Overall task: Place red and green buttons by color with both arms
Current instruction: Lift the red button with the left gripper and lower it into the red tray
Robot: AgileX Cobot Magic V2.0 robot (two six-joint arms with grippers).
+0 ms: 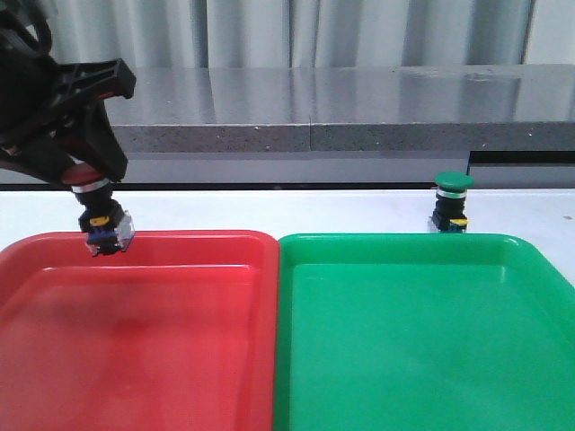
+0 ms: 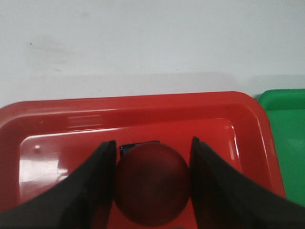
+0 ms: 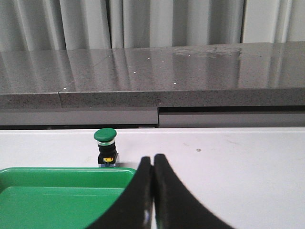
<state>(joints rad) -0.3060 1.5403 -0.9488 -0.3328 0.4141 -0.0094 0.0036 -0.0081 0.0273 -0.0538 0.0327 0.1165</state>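
Note:
My left gripper (image 1: 90, 184) is shut on the red button (image 1: 97, 211) and holds it in the air over the far left corner of the red tray (image 1: 180, 359). In the left wrist view the red cap (image 2: 152, 183) sits between the two black fingers (image 2: 95, 191), above the red tray floor (image 2: 143, 124). The green button (image 1: 452, 202) stands upright on the white table just behind the green tray (image 1: 413, 341). It also shows in the right wrist view (image 3: 105, 147), beyond the green tray (image 3: 57, 191). My right gripper (image 3: 153, 160) is shut and empty; it is out of the front view.
The red and green trays lie side by side, touching, across the near table. A grey stone ledge (image 1: 341, 108) runs along the back behind the white table (image 1: 314, 211).

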